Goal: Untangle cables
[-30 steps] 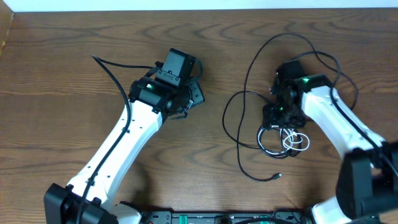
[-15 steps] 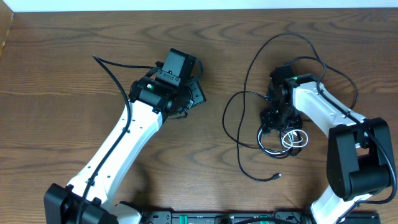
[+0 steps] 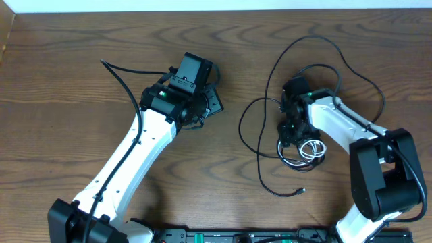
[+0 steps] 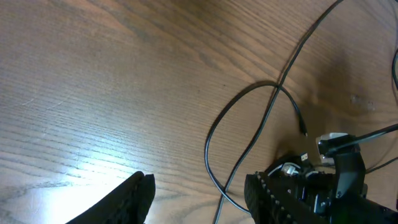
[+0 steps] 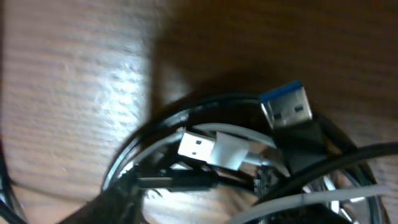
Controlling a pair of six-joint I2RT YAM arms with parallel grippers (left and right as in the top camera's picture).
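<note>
**Overhead, a knot of cables under the right pincer**

The only marking we can make out is the blue tongue inside a black USB plug, seen close in the right wrist view. Just beside it lies a white cable with a bare silver plug end. Both sit within curved black cables that ring them and cross one another.

From above, the cables lie on the right half of the counter. The white one is wound into a small tight coil at the near side of the knot. The black ones are thin and much longer. They run out in wide slack loops toward the far edge and toward the middle of the counter. One loose black end with a small plug rests by itself nearer the front edge.

The right pincer is down on the far side of the knot, against the cords. Its jaws are about half open, not gripping a cord.

The left pincer is well apart from the cables, left of centre. Its fingers stand moderately apart and hold nothing.

The counter is brown wood with a strong wavy grain, glossy enough to throw back a patch of light in the left wrist view. A pale strip runs along its far edge.
</note>
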